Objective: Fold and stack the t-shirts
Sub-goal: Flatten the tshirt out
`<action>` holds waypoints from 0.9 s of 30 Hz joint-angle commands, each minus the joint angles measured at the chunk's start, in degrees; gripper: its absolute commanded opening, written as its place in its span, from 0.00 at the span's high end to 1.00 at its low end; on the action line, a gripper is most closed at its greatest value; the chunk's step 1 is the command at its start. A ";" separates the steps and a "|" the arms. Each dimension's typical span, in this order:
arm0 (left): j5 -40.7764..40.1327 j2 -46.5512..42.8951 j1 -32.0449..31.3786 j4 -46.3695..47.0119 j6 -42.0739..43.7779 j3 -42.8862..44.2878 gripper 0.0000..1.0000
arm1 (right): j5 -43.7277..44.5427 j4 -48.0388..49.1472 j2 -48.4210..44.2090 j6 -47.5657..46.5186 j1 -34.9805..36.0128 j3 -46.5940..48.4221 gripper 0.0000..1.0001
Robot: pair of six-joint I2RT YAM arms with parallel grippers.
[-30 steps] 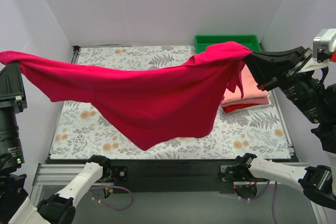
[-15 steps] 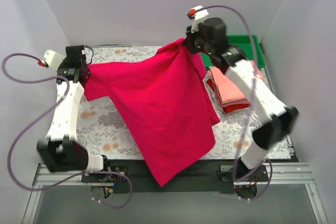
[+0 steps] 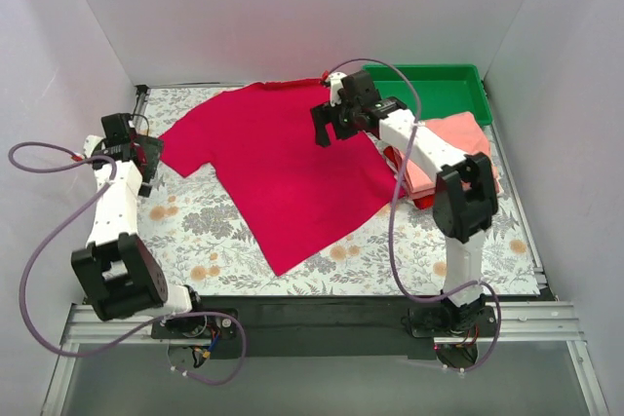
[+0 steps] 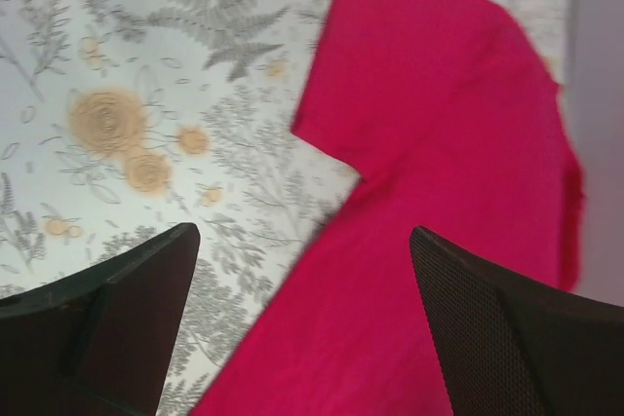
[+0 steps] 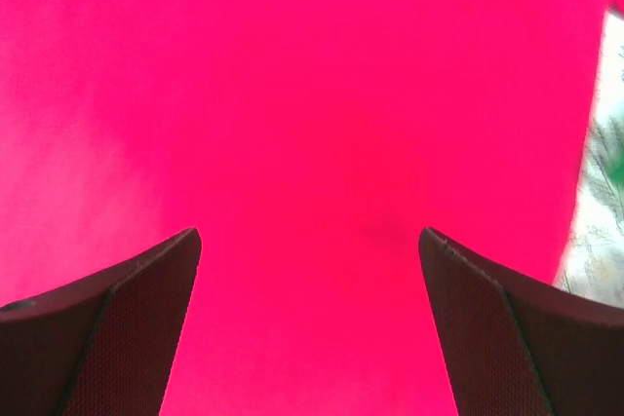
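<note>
A crimson-red t-shirt (image 3: 283, 168) lies spread flat on the floral table, collar toward the back wall and hem toward the front. My left gripper (image 3: 146, 150) stands open just left of its left sleeve; in the left wrist view that gripper (image 4: 304, 233) straddles the sleeve edge of the shirt (image 4: 439, 143) with nothing pinched. My right gripper (image 3: 328, 126) hangs open over the shirt's right shoulder, and in the right wrist view this gripper (image 5: 310, 234) has only crimson cloth (image 5: 312, 94) below it. At the right, a folded salmon-pink t-shirt (image 3: 458, 143) rests on a folded red one (image 3: 426, 200).
A green plastic tray (image 3: 429, 80) stands at the back right corner, behind the folded pile. White walls close in the back and both sides. Bare floral tablecloth (image 3: 185, 231) shows at the front left and front right. Purple cables loop off both arms.
Both grippers opened and let go of the crimson shirt. It went from hanging stretched between the raised arms to lying flat on the table, and both arms came down.
</note>
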 commanded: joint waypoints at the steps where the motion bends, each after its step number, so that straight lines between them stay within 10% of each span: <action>1: 7.77 -4.74 -0.29 5.31 2.40 -1.65 0.11 | -0.71 4.71 -11.48 1.91 1.31 -9.83 0.02; 18: 16.06 25.04 -19.62 14.02 9.70 13.02 0.08 | 6.40 14.48 -22.84 14.64 13.79 -38.85 0.02; 27: 13.06 26.82 -24.10 13.40 7.42 4.52 0.07 | 11.32 15.36 -21.96 19.49 13.97 -47.03 0.02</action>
